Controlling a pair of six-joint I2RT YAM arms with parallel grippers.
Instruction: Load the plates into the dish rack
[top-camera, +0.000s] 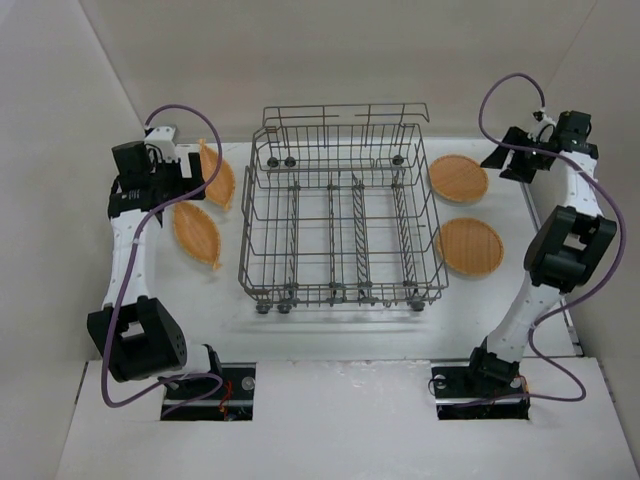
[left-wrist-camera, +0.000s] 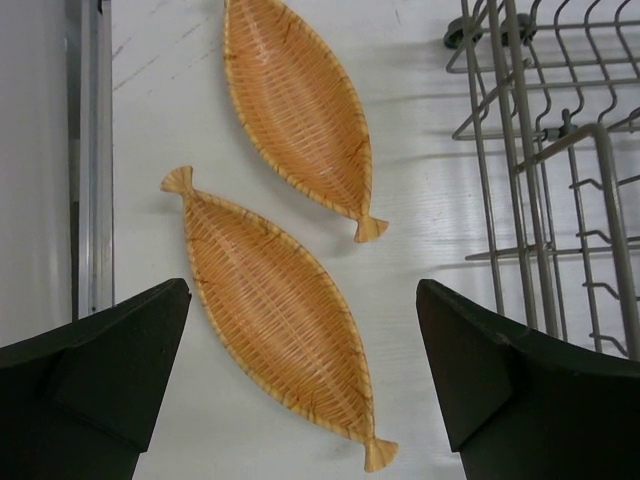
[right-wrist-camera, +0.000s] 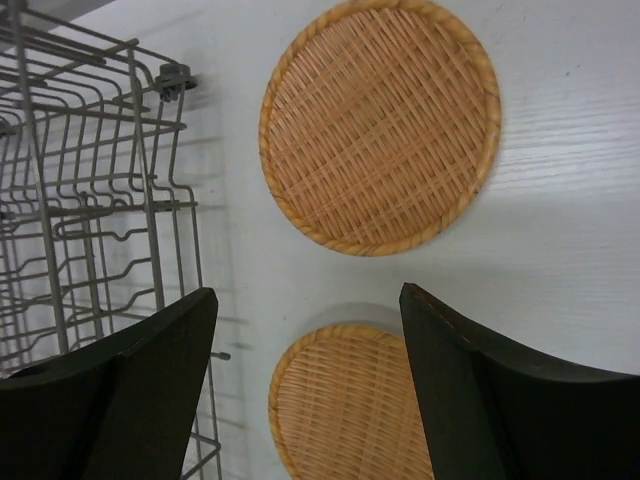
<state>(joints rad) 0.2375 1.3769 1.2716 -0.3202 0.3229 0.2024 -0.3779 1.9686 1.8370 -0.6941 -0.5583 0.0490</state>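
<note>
White walls all round and a white table (top-camera: 330, 345), nothing loaded so far: the dish rack (top-camera: 340, 215) sits mid-table with no plate in its tines. Two leaf-shaped plates (left-wrist-camera: 275, 320) lie left of it, below the left jaws, two round plates (right-wrist-camera: 380, 125) right of it below the right jaws. Both pairs gape wide, holding nothing. All four left to go, looks like.

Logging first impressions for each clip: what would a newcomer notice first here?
The grey wire dish rack stands in the middle with no plate in it. Two leaf-shaped plates lie on its left below the open left hand, and two round plates on its right below the open right hand.
</note>
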